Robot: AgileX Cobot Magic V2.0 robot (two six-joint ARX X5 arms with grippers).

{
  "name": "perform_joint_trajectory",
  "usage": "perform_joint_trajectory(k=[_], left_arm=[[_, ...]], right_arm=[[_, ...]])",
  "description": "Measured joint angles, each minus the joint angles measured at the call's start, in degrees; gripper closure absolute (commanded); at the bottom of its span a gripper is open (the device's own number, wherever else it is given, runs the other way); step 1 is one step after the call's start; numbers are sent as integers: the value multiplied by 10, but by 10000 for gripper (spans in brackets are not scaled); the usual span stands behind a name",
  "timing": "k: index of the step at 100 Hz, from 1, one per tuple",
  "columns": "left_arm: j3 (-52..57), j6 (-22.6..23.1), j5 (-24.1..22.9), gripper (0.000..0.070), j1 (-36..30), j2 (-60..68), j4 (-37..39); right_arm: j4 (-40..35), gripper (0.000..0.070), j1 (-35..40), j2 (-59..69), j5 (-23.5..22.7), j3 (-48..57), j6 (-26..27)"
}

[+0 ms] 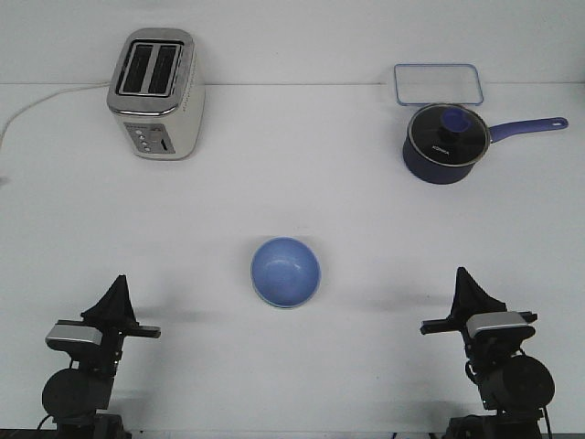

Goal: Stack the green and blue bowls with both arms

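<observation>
Blue bowl (285, 271) nested on green one, table (292, 183) centre; left pincer (117, 288) at 8 o'clock, right pincer (465, 283) at 4, both pinched together, empty.

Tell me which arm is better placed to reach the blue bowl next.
Left, but only slightly. The blue bowl sits almost midway between the arms, a little nearer the left gripper than the right gripper. Nothing stands between it and either gripper.

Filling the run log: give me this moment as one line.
blue bowl: table centre, a thin pale edge beneath it, green bowl not clearly seen | left gripper: apart from bowl, holding nothing | right gripper: apart, holding nothing
</observation>
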Motion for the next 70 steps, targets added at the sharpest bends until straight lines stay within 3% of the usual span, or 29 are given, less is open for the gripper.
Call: perform_joint_trajectory(k=[27,53,70], left_arm=[[0,0,0,689,0,0,0],[0,0,0,689,0,0,-1],[0,0,0,689,0,0,-1]], right_arm=[[3,700,-14,-107,0,-57,0],[6,700,-22,-105,1,-78,0],[58,700,-22,-105,0,-114,0]])
